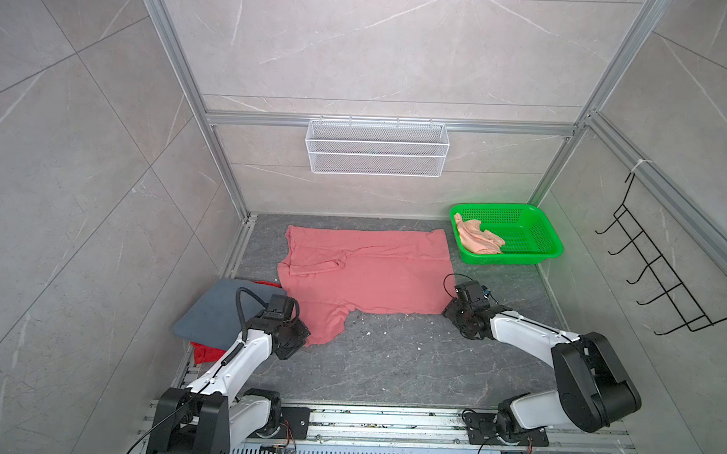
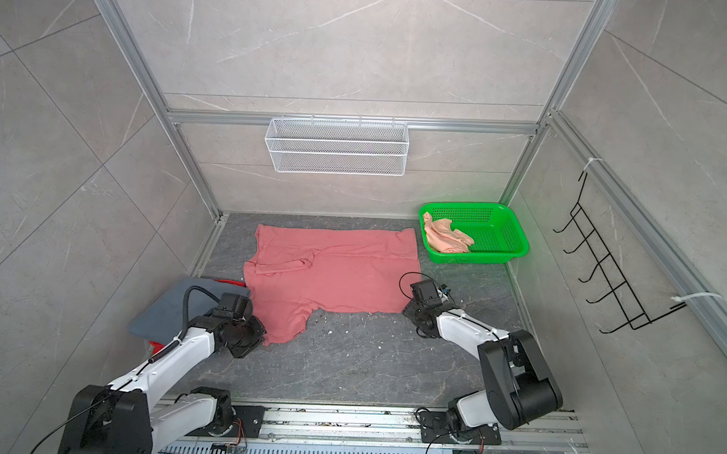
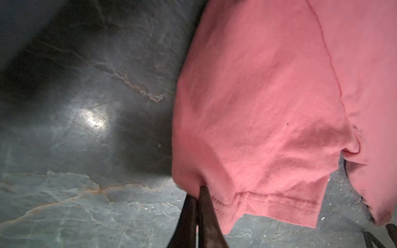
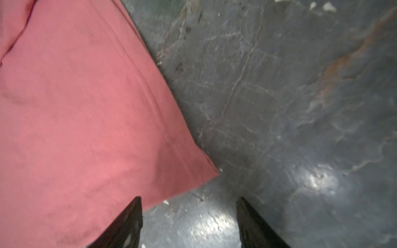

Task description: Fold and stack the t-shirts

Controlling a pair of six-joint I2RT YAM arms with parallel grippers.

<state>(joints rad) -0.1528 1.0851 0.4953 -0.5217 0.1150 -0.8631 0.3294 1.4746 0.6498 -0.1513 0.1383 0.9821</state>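
Note:
A coral pink t-shirt point(image 1: 364, 274) point(image 2: 331, 272) lies spread on the dark stone table, with one sleeve reaching toward the near left. My left gripper point(image 3: 198, 193) point(image 1: 306, 340) is shut on the hem of that sleeve point(image 3: 268, 96). My right gripper point(image 4: 189, 199) point(image 1: 448, 310) stands open just above the table at the shirt's near right corner point(image 4: 75, 118), with only bare stone between its fingers. A folded slate grey-blue t-shirt point(image 1: 213, 310) point(image 2: 163, 308) rests on a bright red t-shirt point(image 1: 203, 351) at the near left. A crumpled pale peach t-shirt point(image 1: 476, 238) point(image 2: 444, 237) sits in the green basket point(image 1: 510, 258).
The green basket stands at the table's far right corner. A white wire basket point(image 1: 377, 147) hangs on the back wall and a black hook rack point(image 1: 660, 267) on the right wall. Bare stone table point(image 1: 390, 362) lies between the two arms.

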